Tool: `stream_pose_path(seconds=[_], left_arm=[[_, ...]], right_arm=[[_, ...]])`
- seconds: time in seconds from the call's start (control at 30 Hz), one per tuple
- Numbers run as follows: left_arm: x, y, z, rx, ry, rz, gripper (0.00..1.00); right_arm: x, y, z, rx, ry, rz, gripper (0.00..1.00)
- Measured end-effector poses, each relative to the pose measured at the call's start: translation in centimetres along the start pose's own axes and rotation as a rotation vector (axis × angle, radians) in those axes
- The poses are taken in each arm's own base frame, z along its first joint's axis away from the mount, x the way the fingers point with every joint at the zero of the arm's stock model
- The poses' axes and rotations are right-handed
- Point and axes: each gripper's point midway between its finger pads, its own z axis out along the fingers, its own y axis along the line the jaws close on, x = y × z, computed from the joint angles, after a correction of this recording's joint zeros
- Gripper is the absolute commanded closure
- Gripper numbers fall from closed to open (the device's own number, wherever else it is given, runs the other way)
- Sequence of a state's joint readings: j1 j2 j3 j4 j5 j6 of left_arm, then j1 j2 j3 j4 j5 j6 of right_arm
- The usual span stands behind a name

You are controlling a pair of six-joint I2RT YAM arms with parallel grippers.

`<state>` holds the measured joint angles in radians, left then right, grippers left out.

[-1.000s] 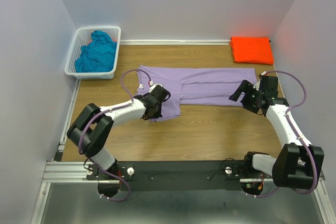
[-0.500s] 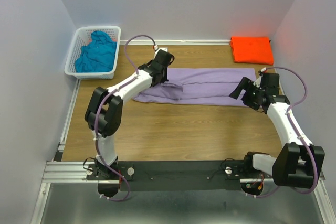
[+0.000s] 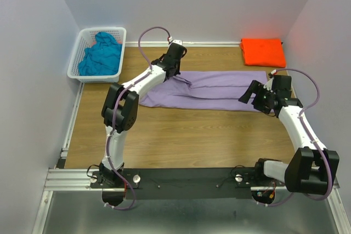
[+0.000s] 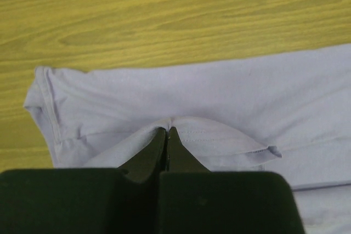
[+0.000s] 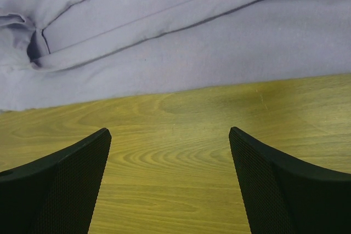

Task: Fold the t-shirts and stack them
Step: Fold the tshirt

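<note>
The lavender t-shirt (image 3: 211,89) lies across the middle of the table as a long, narrow folded strip. My left gripper (image 3: 169,75) is at the strip's far left part, shut on a raised fold of it. The left wrist view shows the closed jaws (image 4: 166,131) pinching a stitched hem of the lavender t-shirt (image 4: 219,97). My right gripper (image 3: 245,96) is open at the strip's right end; its fingers (image 5: 66,173) stand over bare wood just short of the lavender cloth (image 5: 192,42). An orange t-shirt (image 3: 263,52) lies folded at the back right. A teal t-shirt (image 3: 100,54) is crumpled in the basket.
The white lattice basket (image 3: 75,75) stands in the back left corner against the wall. Walls close in the left, back and right sides. Bare wood (image 3: 197,135) lies between the lavender strip and the arm bases.
My left arm swung from the near left side of the shirt toward the back, carrying the pinched cloth over, so the lavender shirt now lies narrower. The right arm barely moved.
</note>
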<state>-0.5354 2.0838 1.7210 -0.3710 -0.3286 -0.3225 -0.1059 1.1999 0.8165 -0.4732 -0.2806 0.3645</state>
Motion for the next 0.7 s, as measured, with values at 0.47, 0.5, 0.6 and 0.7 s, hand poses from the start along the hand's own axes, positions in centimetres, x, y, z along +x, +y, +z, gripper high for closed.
stream_pose_path(seconds=[0.47, 0.5, 0.6, 0.7], left_arm=[[-0.7, 0.0, 3.0, 0.007, -0.051, 0.02, 0.77], [-0.4, 0.1, 3.3, 0.005, -0.045, 0.019, 0.68], [0.4, 0.4, 3.8, 0.0, -0.024, 0.024, 0.33], [0.2, 0.9, 3.8, -0.006, -0.027, -0.005, 0.3]], right_arm=[[0.3, -0.3, 0.7, 0.005, 0.032, 0.0, 0.05], [0.2, -0.2, 0.8, 0.005, 0.033, 0.0, 0.05], [-0.3, 0.1, 0.9, 0.001, 0.033, -0.008, 0.05], [-0.6, 0.7, 1.2, -0.007, 0.039, -0.024, 0.05]])
